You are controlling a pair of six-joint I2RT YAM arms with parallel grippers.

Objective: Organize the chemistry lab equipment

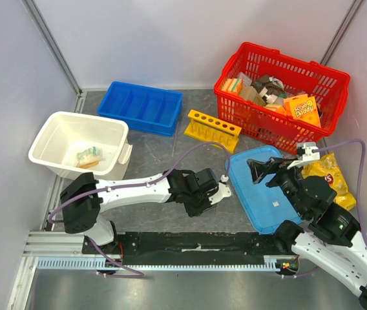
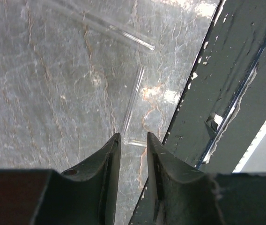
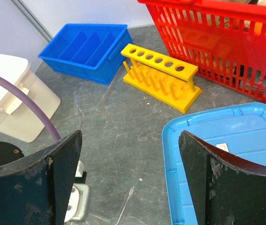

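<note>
The yellow test-tube rack (image 1: 212, 129) stands empty on the table beside the red basket; it also shows in the right wrist view (image 3: 160, 75). A thin clear tube (image 2: 133, 103) lies on the table straight ahead of my left gripper (image 2: 133, 140), its near end just at the fingertips. A second clear tube (image 2: 109, 26) lies slanted farther off. My left gripper (image 1: 204, 200) is low over the table, jaws narrowly apart and empty. My right gripper (image 3: 128, 178) is wide open and empty, over the left edge of the light blue lid (image 1: 264, 194). The small clear bag (image 1: 90, 157) lies in the white bin. No rubber band shows.
A white bin (image 1: 61, 132) stands at the left and a blue divided tray (image 1: 141, 106) at the back. A red basket (image 1: 287, 116) of sponge packs is at the back right, with a yellow chip bag (image 1: 329, 177) beside it. A black rail (image 2: 226, 84) runs along the near edge.
</note>
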